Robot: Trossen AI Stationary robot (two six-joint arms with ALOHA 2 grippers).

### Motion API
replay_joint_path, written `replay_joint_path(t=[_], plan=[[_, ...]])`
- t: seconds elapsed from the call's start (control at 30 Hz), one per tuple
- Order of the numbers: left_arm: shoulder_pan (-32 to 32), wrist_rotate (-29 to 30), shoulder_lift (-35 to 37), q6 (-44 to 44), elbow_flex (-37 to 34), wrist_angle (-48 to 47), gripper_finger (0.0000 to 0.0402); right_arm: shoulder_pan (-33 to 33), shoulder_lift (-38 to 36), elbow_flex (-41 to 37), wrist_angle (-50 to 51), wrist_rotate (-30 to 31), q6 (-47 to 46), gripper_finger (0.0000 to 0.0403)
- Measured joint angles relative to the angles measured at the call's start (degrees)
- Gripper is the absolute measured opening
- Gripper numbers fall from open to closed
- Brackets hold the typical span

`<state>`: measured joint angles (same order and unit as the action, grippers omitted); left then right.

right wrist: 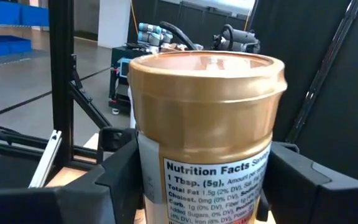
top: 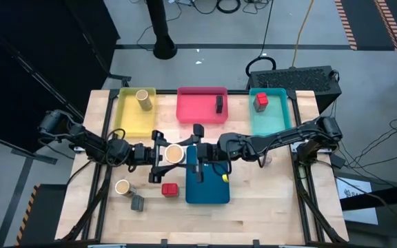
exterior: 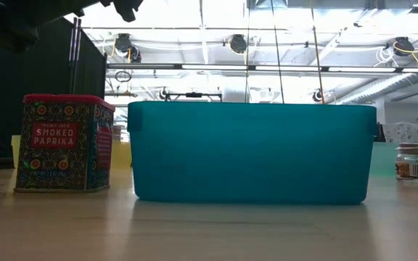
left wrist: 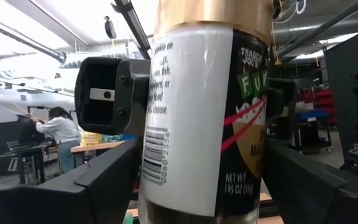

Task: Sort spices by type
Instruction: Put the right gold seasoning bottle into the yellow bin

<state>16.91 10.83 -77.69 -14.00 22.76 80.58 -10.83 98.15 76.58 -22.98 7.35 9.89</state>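
Observation:
A tan-lidded spice jar (top: 174,153) hangs upright above the table's middle, between both grippers. My left gripper (top: 165,154) reaches it from the left and my right gripper (top: 187,153) from the right, the right one shut on it and the left one opening. Another tan jar (top: 143,98) stands in the yellow tray (top: 126,117). A dark box (top: 220,104) sits in the red tray (top: 191,110), and a red box (top: 260,101) in the teal tray (top: 278,117). On the table stand a tan jar (top: 122,187), a red paprika tin (exterior: 64,143) and a grey box (top: 137,203). My left gripper has the jar's labelled body (left wrist: 166,155) between its two fingers (left wrist: 104,180), coming level from the table's left. The jar stands upright and clear of the table. My right gripper pinches the jar's body just under the gold lid (right wrist: 166,180) between its two fingers (right wrist: 73,193), coming level from the table's right. The lid stays free above the fingers.
A blue tray (top: 207,186) lies just near of the grippers, below the right one, with a small yellow thing (top: 225,178) in it. A small clear jar (exterior: 413,161) stands on the table to the right. Bare wood lies along the near edge.

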Motion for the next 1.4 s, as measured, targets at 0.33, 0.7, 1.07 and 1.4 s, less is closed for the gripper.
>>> replay_joint_path(t=[0.33, 0.7, 1.07, 1.4], plan=[[1.05, 11.07, 0.44, 0.44, 0.04, -5.43, 0.0327, -1.16, -4.7, -0.02, 11.02, 8.54, 2.75, 0.0244], [3.96, 19.06, 4.75, 1.55, 1.16, -15.35, 0.0328, -4.09, -8.71, 0.01, 35.74, 22.81, -0.01, 0.0244], [3.77, 25.31, 6.56, 6.19, 21.79, -58.07, 0.0331, -4.2, -8.7, 0.0, 39.06, 24.35, -2.22, 0.0244], [1.87, 22.51, 6.58, 6.47, 28.08, -64.08, 0.0362, -4.17, -8.7, 0.0, 39.21, 24.4, -1.75, 0.0244]])
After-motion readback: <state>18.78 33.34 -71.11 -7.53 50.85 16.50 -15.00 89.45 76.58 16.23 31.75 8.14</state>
